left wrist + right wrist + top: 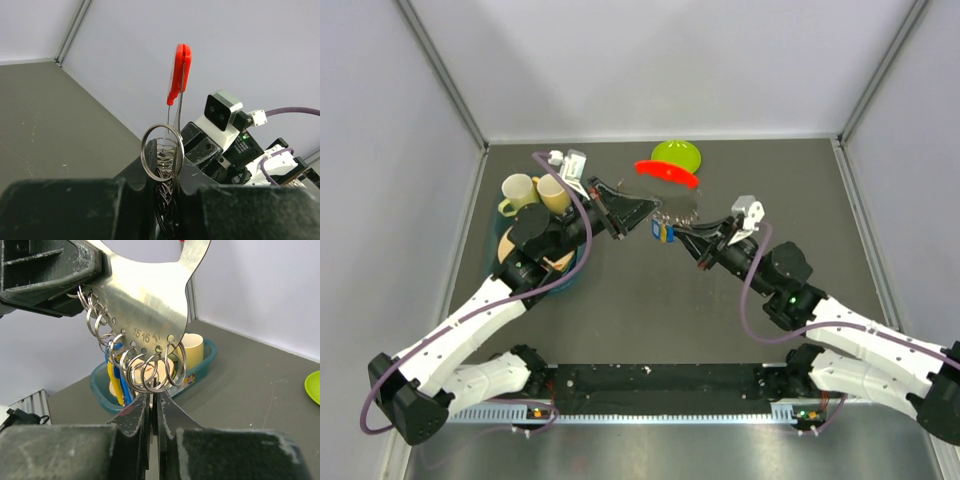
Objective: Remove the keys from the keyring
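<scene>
- The left gripper (pixel 161 197) is grasping the metal plate (pixel 145 295) and holding it up, edge-on to its own camera.
- Silver keyring (pixel 150 376) loops hang in a row from the plate's lower holes, and the keys (pixel 119 385), blue- and yellow-headed, dangle behind them.
- The right gripper (pixel 155 412) is nearer, clenched, tips touching the loops straight ahead. I can't tell whether one is caught.

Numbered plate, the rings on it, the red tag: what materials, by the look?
Plate: brushed silver sheet metal with stamped numbers, likely steel. Rings: thin bright wire with sharp glints, likely steel. Red tag: smooth, evenly red, glossy, probably plastic.
</scene>
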`<state>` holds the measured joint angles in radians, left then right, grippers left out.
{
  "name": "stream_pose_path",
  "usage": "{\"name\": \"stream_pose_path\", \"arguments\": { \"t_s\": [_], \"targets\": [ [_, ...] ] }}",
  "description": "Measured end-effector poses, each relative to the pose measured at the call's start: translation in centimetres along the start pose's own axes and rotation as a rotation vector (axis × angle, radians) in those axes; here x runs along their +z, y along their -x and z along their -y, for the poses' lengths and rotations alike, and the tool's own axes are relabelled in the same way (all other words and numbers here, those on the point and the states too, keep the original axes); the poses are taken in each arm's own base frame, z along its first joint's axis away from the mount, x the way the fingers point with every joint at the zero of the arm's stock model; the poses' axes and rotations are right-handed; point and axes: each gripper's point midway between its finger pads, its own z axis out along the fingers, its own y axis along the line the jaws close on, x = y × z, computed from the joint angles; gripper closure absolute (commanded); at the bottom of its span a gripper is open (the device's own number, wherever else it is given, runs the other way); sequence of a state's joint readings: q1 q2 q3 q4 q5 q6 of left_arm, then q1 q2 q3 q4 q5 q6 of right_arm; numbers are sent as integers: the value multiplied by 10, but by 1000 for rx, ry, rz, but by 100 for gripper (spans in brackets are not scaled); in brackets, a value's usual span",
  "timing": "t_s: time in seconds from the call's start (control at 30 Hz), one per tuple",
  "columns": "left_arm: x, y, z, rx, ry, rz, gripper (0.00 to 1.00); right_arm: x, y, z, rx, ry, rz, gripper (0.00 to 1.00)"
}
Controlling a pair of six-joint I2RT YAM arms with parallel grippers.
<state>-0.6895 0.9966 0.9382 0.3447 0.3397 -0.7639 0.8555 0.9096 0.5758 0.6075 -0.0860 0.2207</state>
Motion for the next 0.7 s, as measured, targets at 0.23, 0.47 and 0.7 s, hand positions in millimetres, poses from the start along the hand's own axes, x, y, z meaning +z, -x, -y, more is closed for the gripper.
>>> {"name": "stream_pose_path", "arguments": {
  "t_s": [0.23, 0.47, 0.7],
  "targets": [
    [-7, -7, -14, 9, 59, 1, 95, -17, 6, 4, -56, -31, -44, 100],
    [-18, -35, -38, -11, 115, -31, 62, -29, -2, 9, -128, -70, -236, 100],
    [-38, -59, -71, -9, 260, -86, 44, -38, 13, 16, -216, -106, -325, 100]
  ]
}}
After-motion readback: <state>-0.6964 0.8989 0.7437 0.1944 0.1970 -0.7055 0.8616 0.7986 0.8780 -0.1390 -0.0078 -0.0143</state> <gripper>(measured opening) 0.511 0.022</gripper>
